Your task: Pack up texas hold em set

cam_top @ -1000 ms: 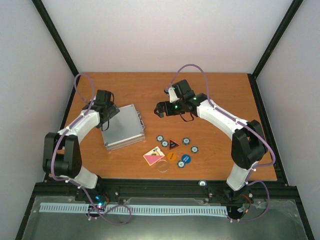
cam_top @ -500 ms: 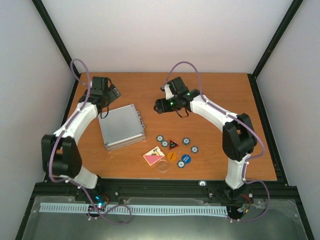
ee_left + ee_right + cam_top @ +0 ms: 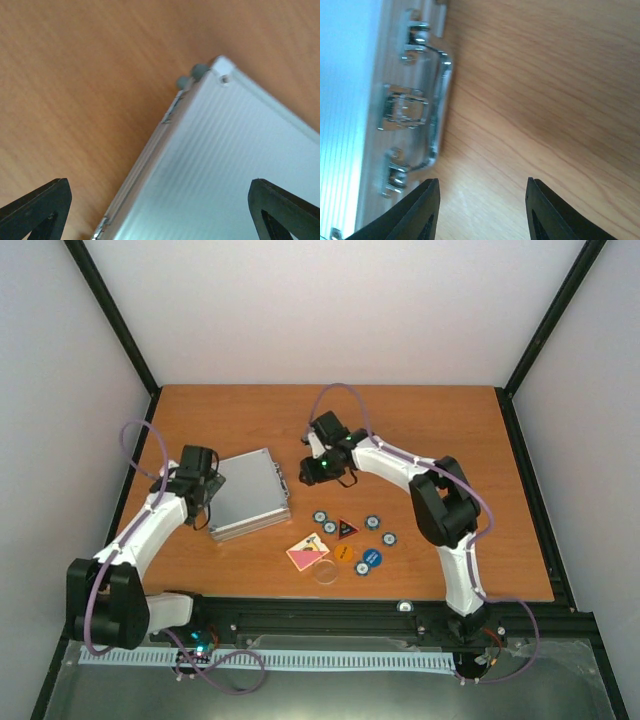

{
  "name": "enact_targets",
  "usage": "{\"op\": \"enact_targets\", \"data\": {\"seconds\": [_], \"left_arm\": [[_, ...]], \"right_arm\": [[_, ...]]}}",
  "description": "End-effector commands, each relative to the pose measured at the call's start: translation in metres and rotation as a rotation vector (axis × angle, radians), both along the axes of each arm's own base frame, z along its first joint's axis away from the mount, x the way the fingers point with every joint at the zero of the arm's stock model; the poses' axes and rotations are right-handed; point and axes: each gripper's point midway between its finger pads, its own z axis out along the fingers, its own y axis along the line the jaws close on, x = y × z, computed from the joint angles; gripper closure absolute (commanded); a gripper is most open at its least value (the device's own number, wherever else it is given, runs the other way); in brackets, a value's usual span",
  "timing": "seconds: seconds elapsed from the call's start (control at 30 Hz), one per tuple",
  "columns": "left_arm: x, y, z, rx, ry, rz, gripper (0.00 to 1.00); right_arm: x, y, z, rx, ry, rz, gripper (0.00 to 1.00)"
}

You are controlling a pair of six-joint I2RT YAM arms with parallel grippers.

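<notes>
The case [image 3: 248,493] lies closed and flat on the table [image 3: 450,430], with its handle [image 3: 284,481] edge turned toward the right arm. The rest of the set sits loose off the case's near-right side, all apart from it: chips [image 3: 372,522], triangle [image 3: 346,529], deck [image 3: 307,553], orange disc [image 3: 343,553], blue disc [image 3: 373,559] and clear disc [image 3: 326,572].

The right gripper [image 3: 311,470] hovers just beside the handle edge, jaws spread and holding nothing. In its wrist view the handle and the latch [image 3: 404,107] behind it lie ahead and to the left of its fingers [image 3: 422,212], and only bare wood shows under the gap. The handle's long axis runs along the case edge, roughly in line with the gripper's reach rather than across it.

The left gripper [image 3: 203,483] is at the edge opposite the handle, jaws wide and empty, with a corner [image 3: 220,67] of the lid ahead of its fingers. I cannot tell whether it touches.

Nothing can go in until the lid is up, so opening likely comes first. The right arm is nearer the latch and would need to shift sideways toward the case. The left is placed to steady the far edge.
</notes>
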Motion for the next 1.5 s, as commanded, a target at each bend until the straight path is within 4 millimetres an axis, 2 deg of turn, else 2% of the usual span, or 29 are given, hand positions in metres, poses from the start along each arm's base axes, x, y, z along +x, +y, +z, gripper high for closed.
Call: {"op": "enact_targets", "data": {"seconds": [0.0, 0.1, 0.37, 0.53, 0.7, 1.03, 1.2, 1.27, 1.33, 1.47], "left_arm": [[-0.007, 0.01, 0.0, -0.032, -0.055, 0.146, 0.0], [-0.01, 0.012, -0.008, -0.032, -0.044, 0.174, 0.0], [-0.013, 0.021, -0.027, 0.005, -0.008, 0.227, 0.0], [-0.002, 0.021, -0.031, 0.024, -0.006, 0.221, 0.0], [0.017, 0.018, -0.034, 0.034, -0.007, 0.18, 0.0], [0.117, -0.014, -0.031, 0.037, -0.089, -0.078, 0.0], [0.164, -0.036, -0.026, -0.015, -0.162, -0.181, 0.0], [0.181, -0.043, -0.018, -0.028, -0.194, -0.216, 0.0], [0.197, -0.049, -0.002, -0.027, -0.232, -0.254, 0.0], [0.211, -0.054, 0.032, 0.007, -0.273, -0.324, 0.0]], "right_arm": [[-0.008, 0.036, 0.004, 0.054, -0.013, 0.101, 0.51], [-0.009, 0.049, -0.001, 0.059, 0.001, 0.128, 0.51], [-0.013, 0.058, -0.024, 0.016, 0.018, 0.141, 0.51], [-0.026, 0.063, -0.037, -0.016, 0.031, 0.167, 0.51], [-0.048, 0.07, -0.041, -0.038, 0.033, 0.212, 0.51], [-0.081, 0.057, -0.027, -0.003, 0.046, 0.205, 0.51], [-0.103, 0.062, -0.019, 0.014, 0.042, 0.252, 0.51], [-0.107, 0.063, -0.015, 0.024, 0.036, 0.253, 0.5], [-0.105, 0.061, -0.011, 0.022, 0.015, 0.244, 0.5], [-0.101, 0.057, -0.002, 0.007, -0.015, 0.239, 0.5]]}}
